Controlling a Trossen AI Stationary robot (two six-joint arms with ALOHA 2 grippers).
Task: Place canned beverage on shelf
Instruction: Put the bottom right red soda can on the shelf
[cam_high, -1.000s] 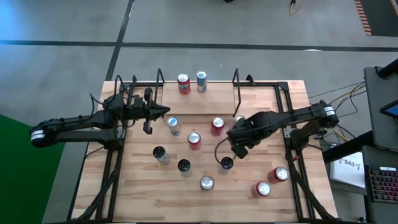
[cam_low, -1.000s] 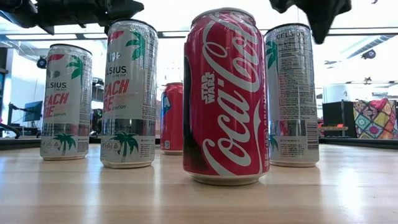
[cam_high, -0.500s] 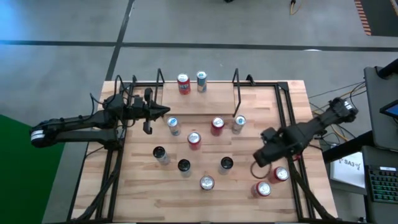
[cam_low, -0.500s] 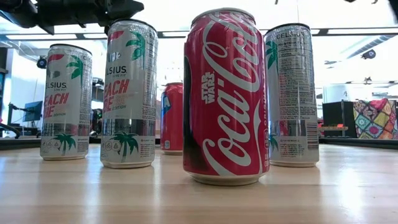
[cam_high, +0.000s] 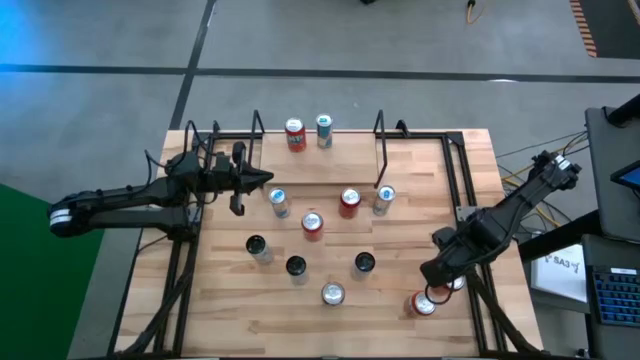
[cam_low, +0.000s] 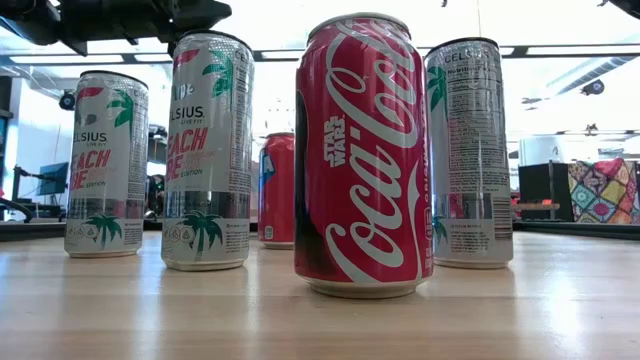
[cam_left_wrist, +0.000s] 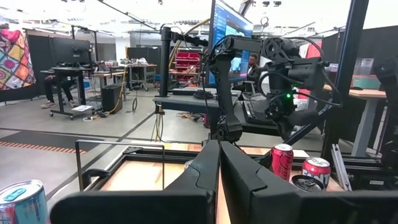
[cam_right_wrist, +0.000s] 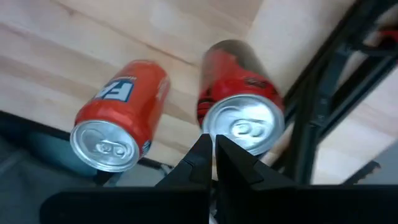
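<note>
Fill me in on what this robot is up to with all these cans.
It is stocking cans onto the shelf at the far edge of the table; two cans, a red one and a blue-and-silver one, stand there. The right gripper, shut and empty, hangs over two red cans near the table's right front corner, one right ahead of its fingertips, the other beside it. The left gripper waits shut beside the shelf's left end. About ten cans are left on the table.
</note>
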